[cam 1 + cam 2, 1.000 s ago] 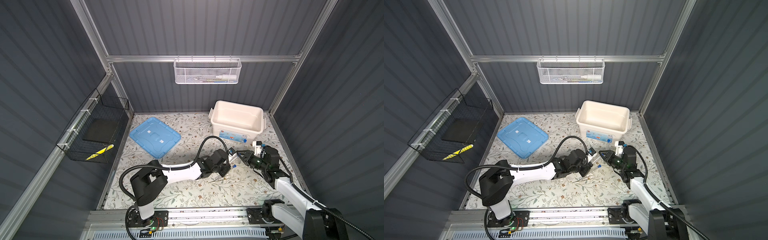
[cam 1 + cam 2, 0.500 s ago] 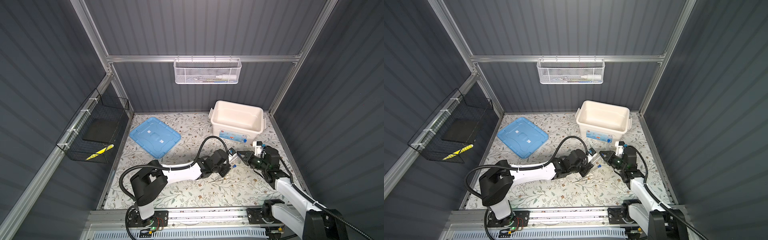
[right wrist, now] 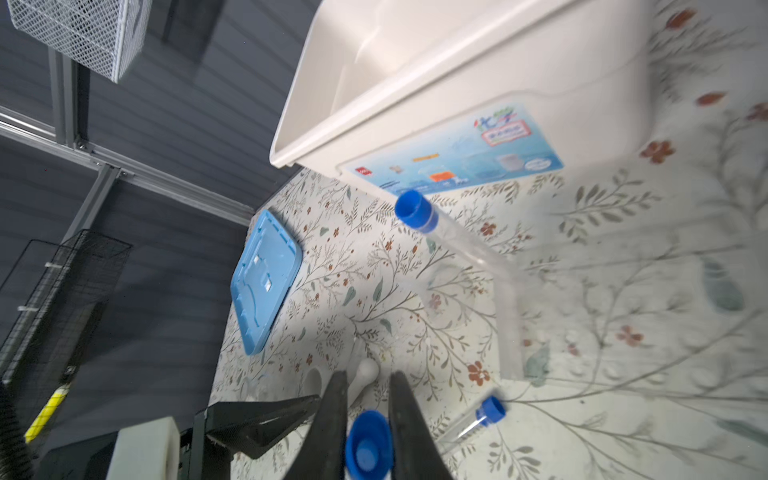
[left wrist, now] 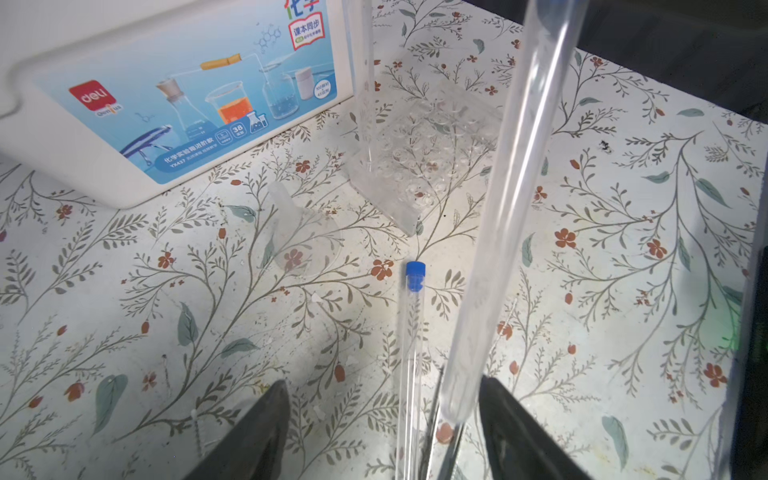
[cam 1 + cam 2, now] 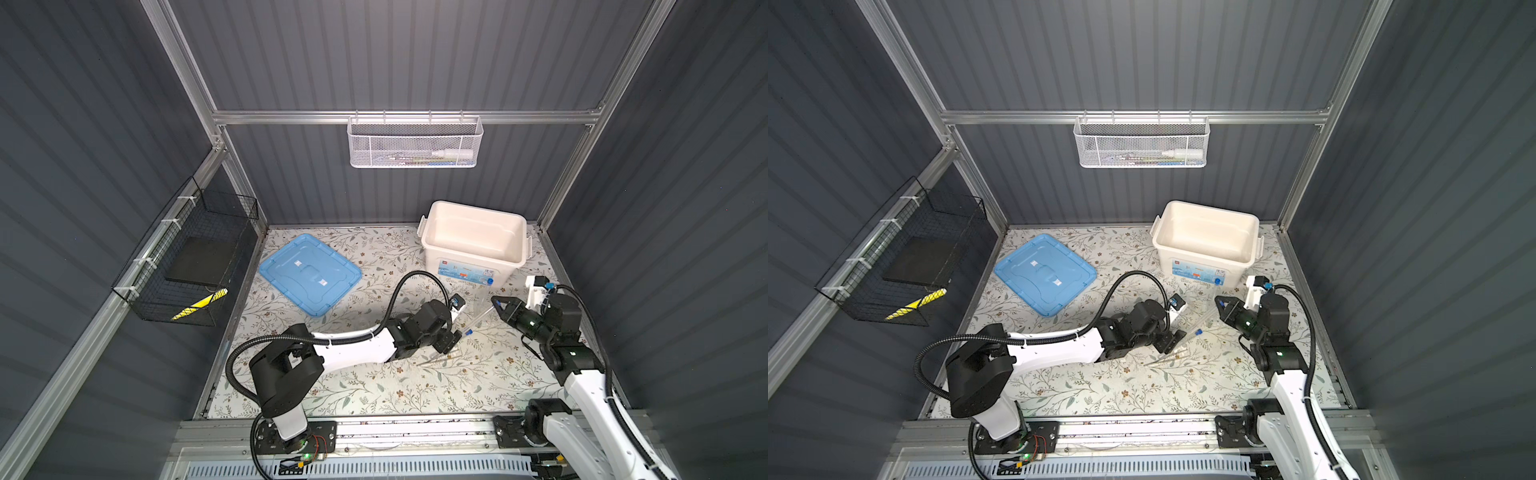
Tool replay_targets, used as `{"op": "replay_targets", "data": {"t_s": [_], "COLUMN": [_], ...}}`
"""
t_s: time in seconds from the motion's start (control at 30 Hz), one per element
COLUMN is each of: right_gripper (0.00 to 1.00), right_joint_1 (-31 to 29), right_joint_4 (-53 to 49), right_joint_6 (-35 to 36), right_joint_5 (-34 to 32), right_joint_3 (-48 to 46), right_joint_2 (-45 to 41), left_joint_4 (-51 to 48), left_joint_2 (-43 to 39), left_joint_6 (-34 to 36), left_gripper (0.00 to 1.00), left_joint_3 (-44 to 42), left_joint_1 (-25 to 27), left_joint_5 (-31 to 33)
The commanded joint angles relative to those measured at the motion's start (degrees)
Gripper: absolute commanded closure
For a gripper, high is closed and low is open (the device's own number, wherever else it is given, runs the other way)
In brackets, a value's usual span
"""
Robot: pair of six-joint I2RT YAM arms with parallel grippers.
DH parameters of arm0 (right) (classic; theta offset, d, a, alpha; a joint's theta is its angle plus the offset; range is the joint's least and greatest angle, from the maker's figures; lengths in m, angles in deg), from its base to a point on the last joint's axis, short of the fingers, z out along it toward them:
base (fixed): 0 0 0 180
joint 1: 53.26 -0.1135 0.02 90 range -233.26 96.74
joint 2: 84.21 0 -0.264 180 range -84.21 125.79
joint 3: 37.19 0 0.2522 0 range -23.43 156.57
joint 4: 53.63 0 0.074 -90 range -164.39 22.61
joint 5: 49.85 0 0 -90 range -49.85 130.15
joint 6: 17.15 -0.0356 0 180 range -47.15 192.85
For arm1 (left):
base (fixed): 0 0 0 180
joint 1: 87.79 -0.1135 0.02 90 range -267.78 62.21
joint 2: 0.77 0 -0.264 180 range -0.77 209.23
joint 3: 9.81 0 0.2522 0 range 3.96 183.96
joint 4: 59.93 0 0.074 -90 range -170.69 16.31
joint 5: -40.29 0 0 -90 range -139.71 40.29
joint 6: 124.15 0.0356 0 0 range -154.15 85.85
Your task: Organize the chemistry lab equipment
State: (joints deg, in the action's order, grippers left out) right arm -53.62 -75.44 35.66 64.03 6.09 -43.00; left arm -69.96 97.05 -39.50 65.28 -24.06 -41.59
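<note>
My right gripper (image 3: 368, 376) (image 5: 497, 304) is shut on the blue cap (image 3: 368, 446) of a clear test tube (image 4: 519, 166). The tube slants down toward my left gripper (image 4: 384, 382) (image 5: 451, 337). That gripper is open, with the tube's round end between its fingers, close to one of them. A second tube (image 4: 411, 332) (image 5: 468, 332) lies on the mat between the same fingers. A third tube (image 3: 413, 212) (image 5: 490, 281) stands in the clear rack (image 4: 432, 158). Thin tweezers (image 5: 440, 358) lie in front of the left gripper. A clear dish (image 4: 307, 245) and a white pestle (image 3: 365, 374) rest nearby.
The open cream box (image 5: 432, 245) stands at the back right, just behind the rack. Its blue lid (image 5: 309, 274) lies flat at the back left. A white mesh basket (image 5: 415, 143) hangs on the back wall and a black wire basket (image 5: 187, 257) on the left wall.
My left gripper has opened and let go of the slanted tube. My right gripper has closed on that tube's blue cap. My right arm has drawn back to the right, while the left has shifted only a little.
</note>
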Motion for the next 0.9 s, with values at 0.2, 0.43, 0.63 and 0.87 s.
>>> {"op": "replay_targets", "data": {"t_s": [0.2,0.43,0.63,0.87], "right_gripper": [0.83,0.83,0.83,0.83], "right_joint_1": [0.57,-0.12,-3.19,-8.57], "right_joint_4": [-13.27,-7.75,0.48,9.93], "right_joint_6": [14.61,21.68,25.63,29.24], "right_joint_5": [-15.71,-23.2,-29.89,-36.49], "right_joint_3": [8.87,8.64,6.49,3.69], "right_joint_2": [-1.98,-0.03,1.94,5.94], "left_joint_4": [-0.77,-2.85,-3.53,-4.52], "left_joint_2": [0.15,2.38,4.08,5.57], "left_joint_6": [-1.06,-1.16,-1.51,-1.25], "left_gripper": [0.28,0.29,0.3,0.3], "left_joint_3": [-0.51,1.07,2.04,3.01], "left_joint_1": [0.4,0.4,0.36,0.35], "left_joint_5": [1.54,1.51,1.24,0.67]}}
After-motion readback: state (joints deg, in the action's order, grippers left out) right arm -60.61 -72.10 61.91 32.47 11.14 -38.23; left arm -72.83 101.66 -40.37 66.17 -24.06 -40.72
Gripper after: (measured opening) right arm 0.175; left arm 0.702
